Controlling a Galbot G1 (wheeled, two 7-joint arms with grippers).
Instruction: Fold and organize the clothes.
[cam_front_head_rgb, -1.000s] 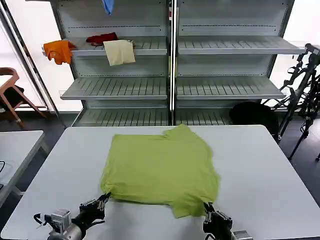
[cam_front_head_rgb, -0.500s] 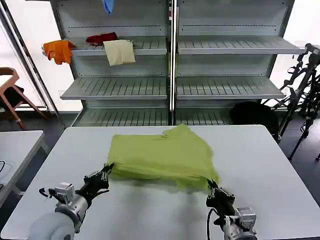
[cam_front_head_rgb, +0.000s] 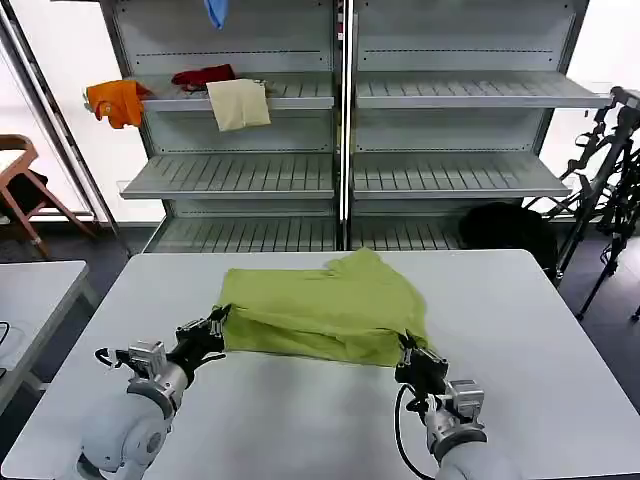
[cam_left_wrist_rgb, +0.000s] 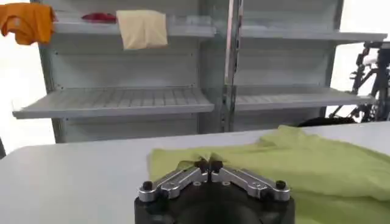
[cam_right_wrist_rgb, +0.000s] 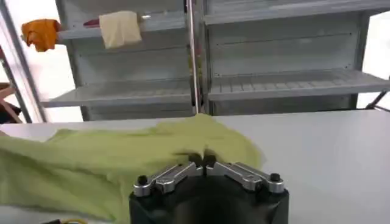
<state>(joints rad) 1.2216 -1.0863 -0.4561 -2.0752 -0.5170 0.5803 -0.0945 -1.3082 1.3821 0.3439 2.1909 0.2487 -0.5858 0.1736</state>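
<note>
Side-to-side fold underway: left gripper (cam_front_head_rgb: 216, 325), right gripper (cam_front_head_rgb: 405, 347) jaws pinched on lime-green T-shirt (cam_front_head_rgb: 330, 305) near hem and sleeve; next, carry edge far, lay flat on table (cam_front_head_rgb: 540, 330)

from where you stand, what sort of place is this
Probably a robot lab or test room staged like a shop: grey metal retail shelving holding a few loose garments, camera tripods at the side, and a plain white table bearing a lime-green cotton T-shirt.

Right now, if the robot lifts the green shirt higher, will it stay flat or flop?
Probably flop: the shirt sags between the left gripper and right gripper pinching its edge. It looks light and wrinkles easily, so it likely drapes.
</note>
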